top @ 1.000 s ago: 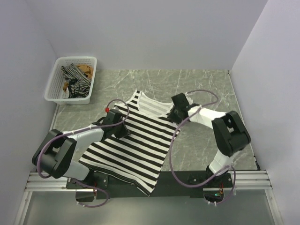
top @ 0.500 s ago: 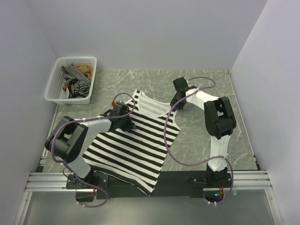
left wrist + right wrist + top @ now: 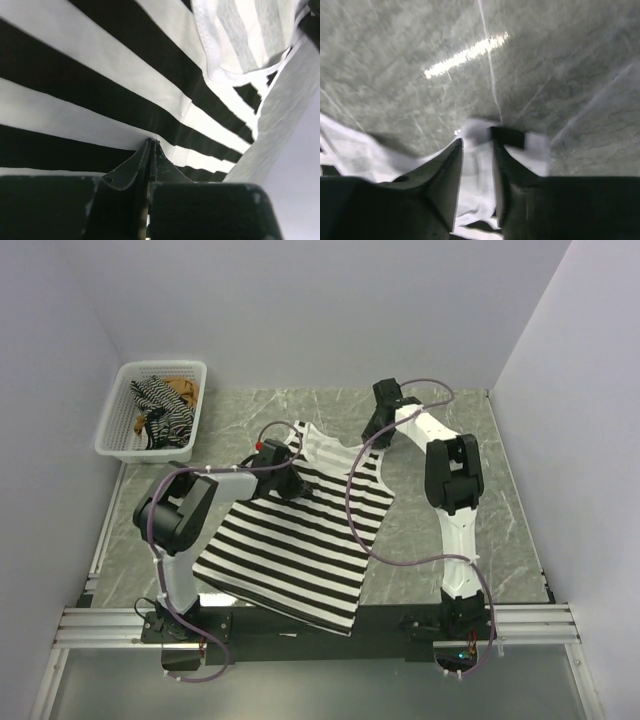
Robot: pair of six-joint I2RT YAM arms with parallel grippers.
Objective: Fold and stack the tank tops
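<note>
Tank top [image 3: 300, 540], pinched by left hand [image 3: 151, 143] and right hand [image 3: 478, 145], has slid farther up table [image 3: 505, 540]

The tank top [image 3: 290, 550] has broad black and white stripes. The counter [image 3: 510, 490] is grey-green with pale marble veins. The mesh basket [image 3: 112, 430] is white; inside it are a dark striped cloth [image 3: 160, 410] and a tan-brown cloth [image 3: 185, 388].

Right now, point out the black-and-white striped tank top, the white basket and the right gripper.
black-and-white striped tank top [image 3: 300, 540], top view, middle of its body.
white basket [image 3: 111, 408], top view, left wall.
right gripper [image 3: 477, 142], right wrist view, midway between its jaws.
</note>
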